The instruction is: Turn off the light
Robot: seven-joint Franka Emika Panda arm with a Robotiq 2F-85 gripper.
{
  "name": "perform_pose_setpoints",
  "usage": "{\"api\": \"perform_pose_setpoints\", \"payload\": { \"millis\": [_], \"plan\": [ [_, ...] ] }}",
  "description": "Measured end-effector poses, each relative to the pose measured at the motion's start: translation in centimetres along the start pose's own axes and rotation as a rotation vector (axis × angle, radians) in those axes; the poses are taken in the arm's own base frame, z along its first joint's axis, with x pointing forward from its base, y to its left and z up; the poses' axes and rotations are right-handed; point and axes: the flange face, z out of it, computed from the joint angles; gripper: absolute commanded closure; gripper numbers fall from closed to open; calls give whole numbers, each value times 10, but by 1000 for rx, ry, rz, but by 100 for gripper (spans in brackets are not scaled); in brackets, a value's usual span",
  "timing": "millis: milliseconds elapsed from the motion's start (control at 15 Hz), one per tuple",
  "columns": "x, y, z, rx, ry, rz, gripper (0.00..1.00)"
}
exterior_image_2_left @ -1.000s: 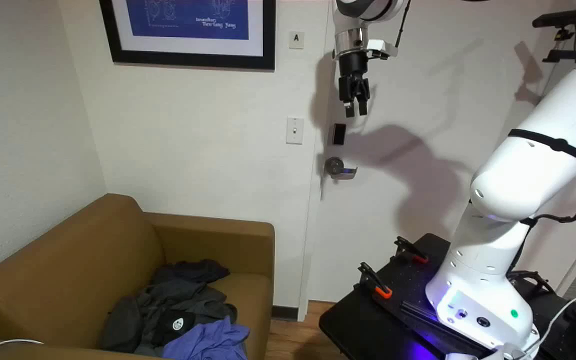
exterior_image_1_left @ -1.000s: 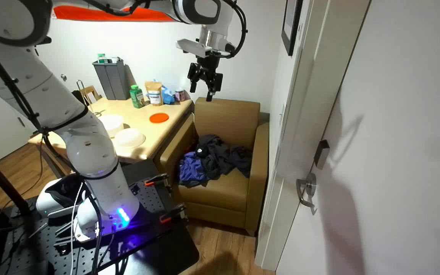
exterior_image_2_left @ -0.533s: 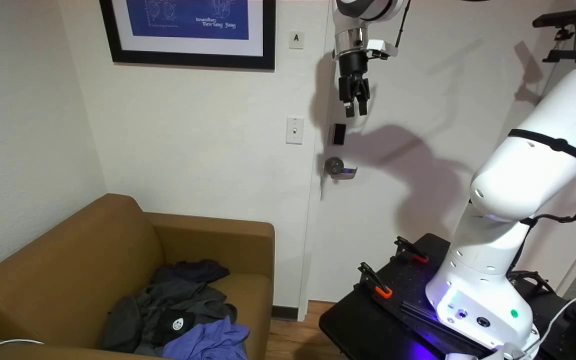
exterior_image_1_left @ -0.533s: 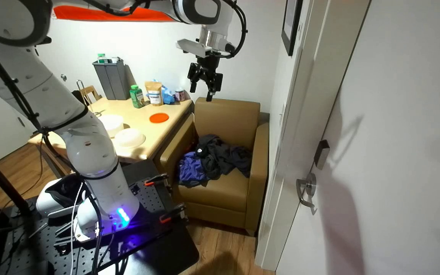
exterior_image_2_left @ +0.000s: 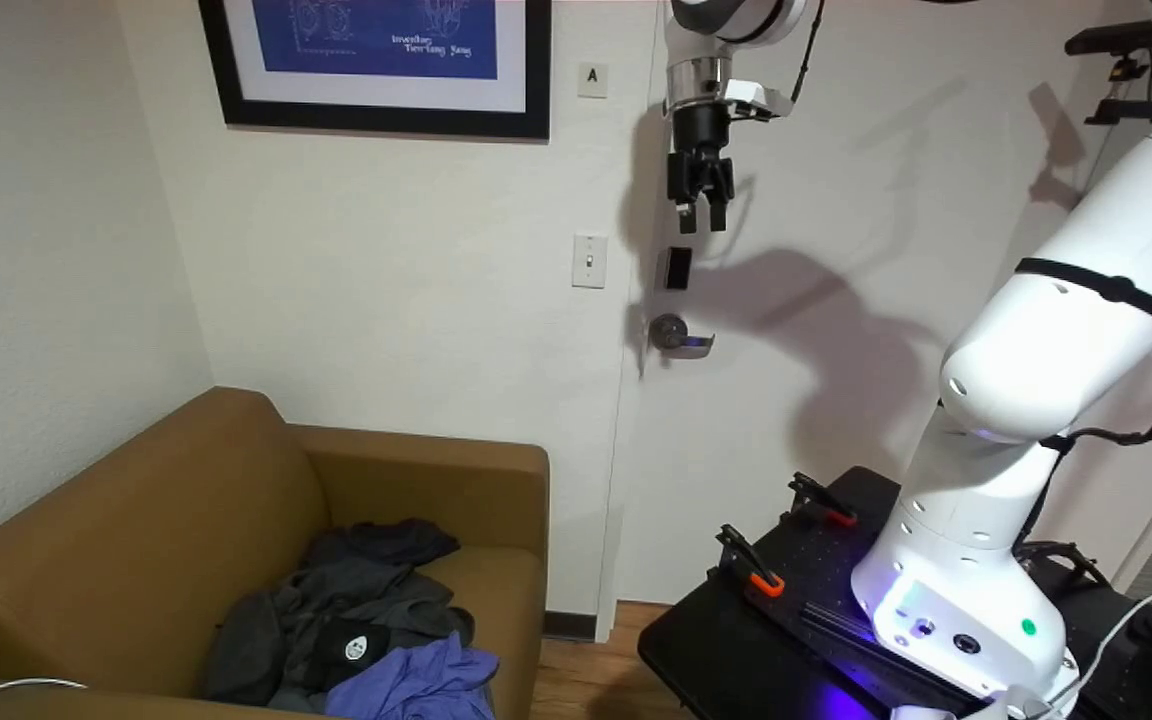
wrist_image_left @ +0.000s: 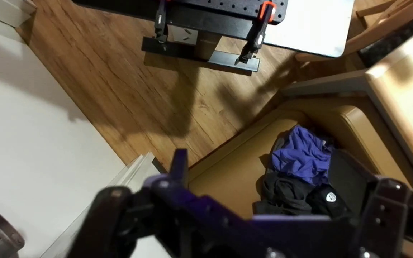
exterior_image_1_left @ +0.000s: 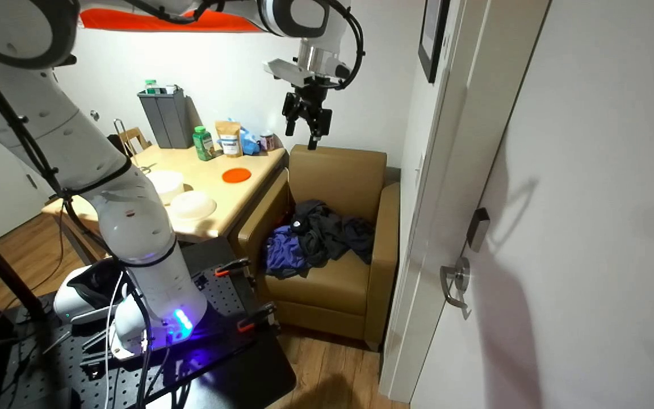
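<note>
Black two-fingered pincer (exterior_image_2_left: 703, 224) slightly shifted, bright white room light (exterior_image_1_left: 219, 68) on

Compared with half a second ago, we find the pincer a little displaced in both exterior views, toward the side of the white rectangular switch plate (exterior_image_2_left: 589, 262) on the wall (exterior_image_2_left: 416, 280); the black cables (exterior_image_1_left: 359, 45) beside it have moved too. All around it lies as before. Its fingers (exterior_image_2_left: 687, 218) stand apart around a bare gap, holding nothing; whether this is their full spread we cannot tell.

Below, in the wrist view, we look down on a brown smooth-covered armchair (wrist_image_left: 224, 182) bearing a crumpled violet-blue cloth (wrist_image_left: 301, 156) and dark grey clothing (wrist_image_left: 285, 193). The chair takes up the floor (wrist_image_left: 210, 96) along the switch's wall, lower than the plate. Behind the pincer, in an exterior view, is the white door (exterior_image_2_left: 766, 440), from which a black rectangular block (exterior_image_2_left: 678, 268) and a silver lever handle (exterior_image_2_left: 681, 337) jut out near the switch.

Farther off, a pale wooden worktop (exterior_image_1_left: 225, 199) carries a flat orange disc (exterior_image_1_left: 237, 175), a green bottle (exterior_image_1_left: 203, 143), a tan pouch (exterior_image_1_left: 229, 138) and a grey bin (exterior_image_1_left: 165, 120). The room light spreads over walls and worktop and throws a dark shadow (exterior_image_2_left: 836, 350) of the white robot arm (exterior_image_2_left: 1046, 370) across the door.
</note>
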Motion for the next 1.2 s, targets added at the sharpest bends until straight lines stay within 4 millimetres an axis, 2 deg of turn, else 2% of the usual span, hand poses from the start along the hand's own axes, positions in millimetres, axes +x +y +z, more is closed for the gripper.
{"api": "perform_pose_setpoints", "payload": {
  "millis": [267,800,933,1200],
  "plan": [
    [12,-11,-9,-2,100,54,0],
    [46,-51,-24,-70,304,135,0],
    [49,-57,-24,-104,320,140,0],
    [46,-56,-28,-114,331,151,0]
  ]
}}
